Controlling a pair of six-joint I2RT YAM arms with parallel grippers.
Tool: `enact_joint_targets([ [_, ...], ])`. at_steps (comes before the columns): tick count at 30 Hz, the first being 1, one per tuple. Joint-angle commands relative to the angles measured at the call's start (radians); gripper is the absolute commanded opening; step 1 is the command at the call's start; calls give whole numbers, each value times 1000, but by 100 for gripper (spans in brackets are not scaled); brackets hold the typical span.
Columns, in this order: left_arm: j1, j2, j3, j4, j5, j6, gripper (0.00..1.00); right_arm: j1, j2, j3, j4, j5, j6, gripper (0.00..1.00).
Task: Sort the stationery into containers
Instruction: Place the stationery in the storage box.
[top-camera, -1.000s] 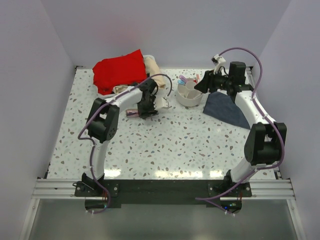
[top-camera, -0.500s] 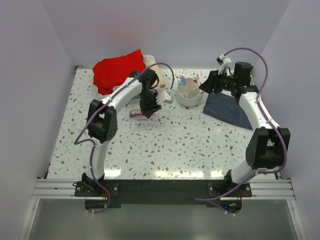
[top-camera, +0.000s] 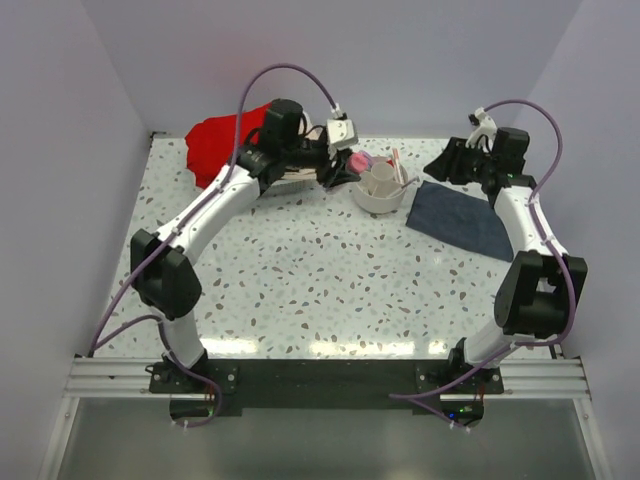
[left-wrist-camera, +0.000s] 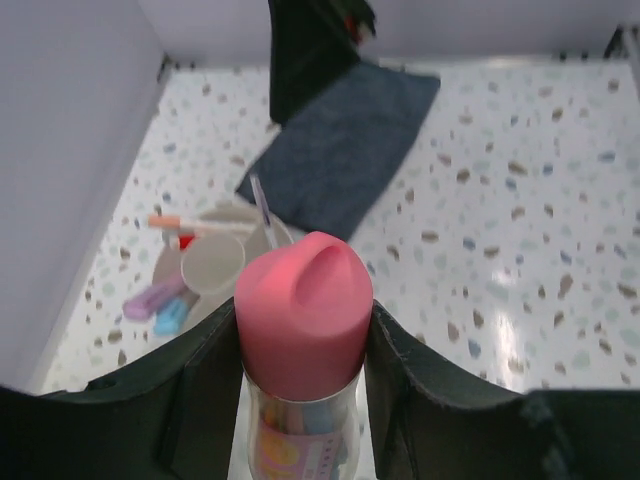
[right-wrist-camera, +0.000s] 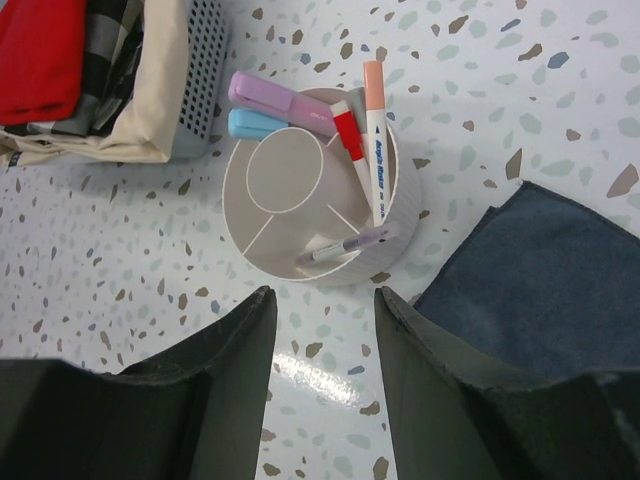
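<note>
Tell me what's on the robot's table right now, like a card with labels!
left fingers: shut on the pink-capped tube, lifted near the organiser
right fingers: open, holding nothing, above the organiser
white round organiser: on the table, central cup looks empty
outer ring: pink marker, blue marker, peach-capped white pen, red marker, thin lilac pen
blue-grey cloth: lying flat beside the organiser
red cloth: far left corner
</note>
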Motion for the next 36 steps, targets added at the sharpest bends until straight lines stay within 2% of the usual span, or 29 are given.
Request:
enact_joint_targets([
  [1,22,73,-120,929,246,-529,0,2,-3,32,17,15,22,47],
  [2,27,95,-202,1313,230,-638,0,1,-6,28,20,18,23,48],
  [5,27,232,-75,1364,185,-733,0,2,-17,9,27,28,25,47],
  [12,19,509,183,1369,98,-756,0,1,-40,-14,17,44,14,47],
  [17,16,608,315,1348,43,-735,0,-1,-32,12,-36,50,-24,47],
  [27,13,712,346,1346,20,-722,0,-5,-17,29,-64,57,-40,47],
  [31,12,759,415,1310,9,-713,0,-8,2,72,-90,53,-70,47],
  [36,16,775,395,1312,32,-713,0,-21,14,101,-98,56,-67,47],
])
